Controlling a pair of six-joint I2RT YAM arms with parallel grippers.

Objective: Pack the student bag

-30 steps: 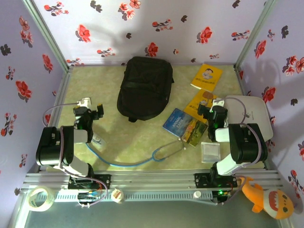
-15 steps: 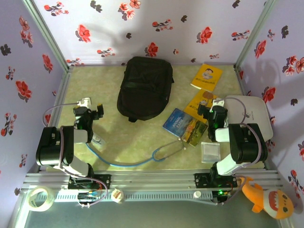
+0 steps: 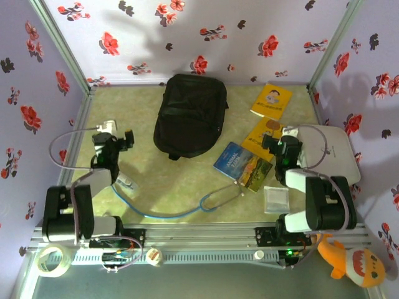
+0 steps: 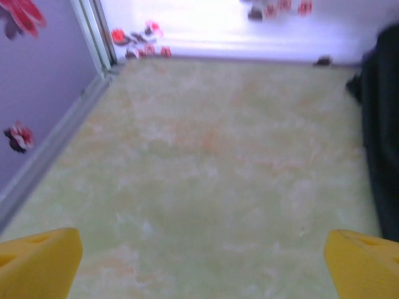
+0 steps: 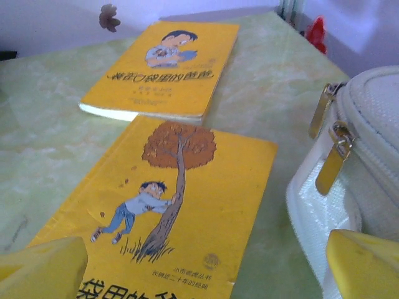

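Student bag (image 3: 190,115) sits mid-table toward 12, long axis 12–6. Left hand (image 3: 116,132) and right hand (image 3: 278,138) both released, empty. Bag ~2 o'clock from left, ~10 from right; left marginally nearer.

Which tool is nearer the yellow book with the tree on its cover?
Right. The right tool is over the near end of that yellow book, beside the white case; the left tool is well off, on the left side of the student bag.
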